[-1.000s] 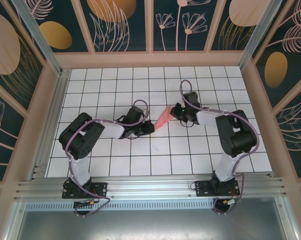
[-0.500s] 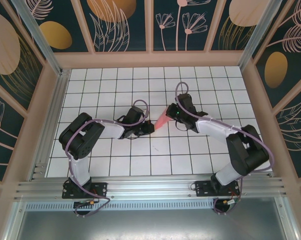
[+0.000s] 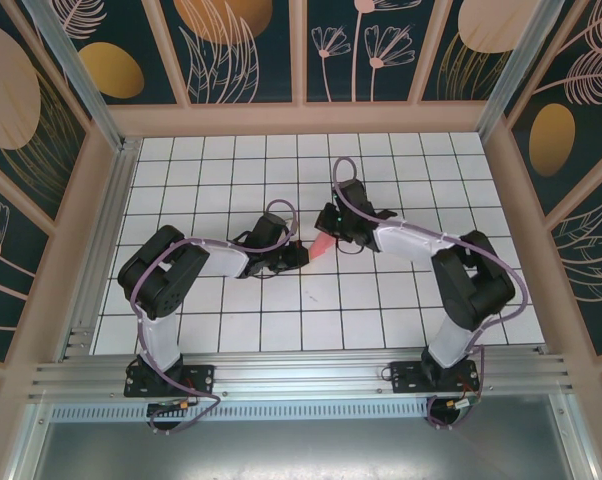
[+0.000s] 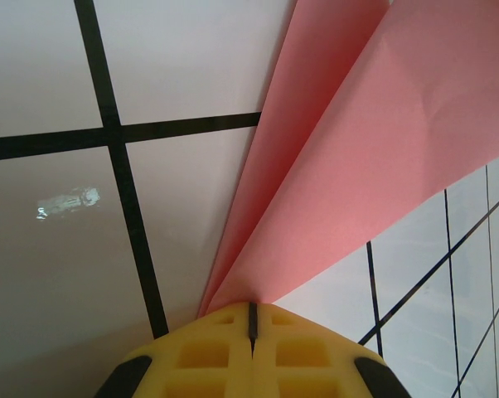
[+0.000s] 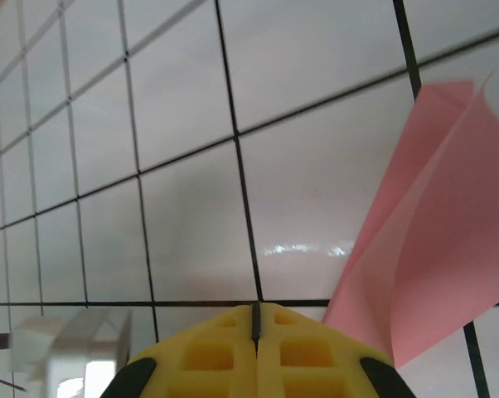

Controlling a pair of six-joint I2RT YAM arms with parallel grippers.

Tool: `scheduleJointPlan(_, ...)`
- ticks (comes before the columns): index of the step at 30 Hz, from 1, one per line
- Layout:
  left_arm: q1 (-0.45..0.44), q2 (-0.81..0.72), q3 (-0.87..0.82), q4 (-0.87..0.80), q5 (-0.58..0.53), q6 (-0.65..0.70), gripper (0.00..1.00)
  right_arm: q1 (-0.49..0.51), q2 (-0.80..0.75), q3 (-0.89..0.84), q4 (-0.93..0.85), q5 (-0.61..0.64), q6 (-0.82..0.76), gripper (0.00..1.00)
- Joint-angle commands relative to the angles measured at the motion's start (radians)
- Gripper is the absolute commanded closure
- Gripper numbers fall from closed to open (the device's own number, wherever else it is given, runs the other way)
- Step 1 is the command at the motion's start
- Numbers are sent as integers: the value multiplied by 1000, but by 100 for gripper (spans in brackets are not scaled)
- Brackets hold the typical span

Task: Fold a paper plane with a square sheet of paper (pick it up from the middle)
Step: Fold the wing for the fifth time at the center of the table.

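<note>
The paper plane (image 3: 322, 245) is a narrow pointed fold of pink-red paper, held low over the middle of the white grid table. My left gripper (image 3: 301, 256) is shut on its pointed end. In the left wrist view the two pink layers (image 4: 374, 141) fan out from between the closed yellow pads (image 4: 216, 352). My right gripper (image 3: 328, 230) hangs over the plane's wide end and covers part of it from above. Its yellow pads (image 5: 212, 356) are shut with nothing between them, and the pink paper (image 5: 432, 249) stands just to their right.
The white grid table (image 3: 231, 310) is boxed in by a wooden frame (image 3: 501, 200) on the left, back and right. An aluminium rail (image 3: 301, 375) with both arm bases runs along the near edge.
My right gripper has swung left from beside the plane's wide end to above it, hiding much of the paper in the top view. The left arm has stayed still.
</note>
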Motion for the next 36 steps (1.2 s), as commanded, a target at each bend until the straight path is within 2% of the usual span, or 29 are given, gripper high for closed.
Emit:
scheduleJointPlan(1,-3,75,-56,-166,-22,-8,100,1,72,64,-95,-77,62,100)
scheduleJointPlan(6,-4,74,-54,-166,-21,-6,100,11,150,81,-72,-160,72,100)
scheduleJointPlan(19,-3,81,-53,-168,-24,-10,100,19,182,34,-73,-211,66,100)
scheduleJointPlan(32,-4,72,-77,-167,-27,-10,100,-34,242,41,-117,-118,62,100)
scheduleJointPlan(36,-3,73,-89,-165,-21,-8,100,-92,237,36,-100,-105,53,100)
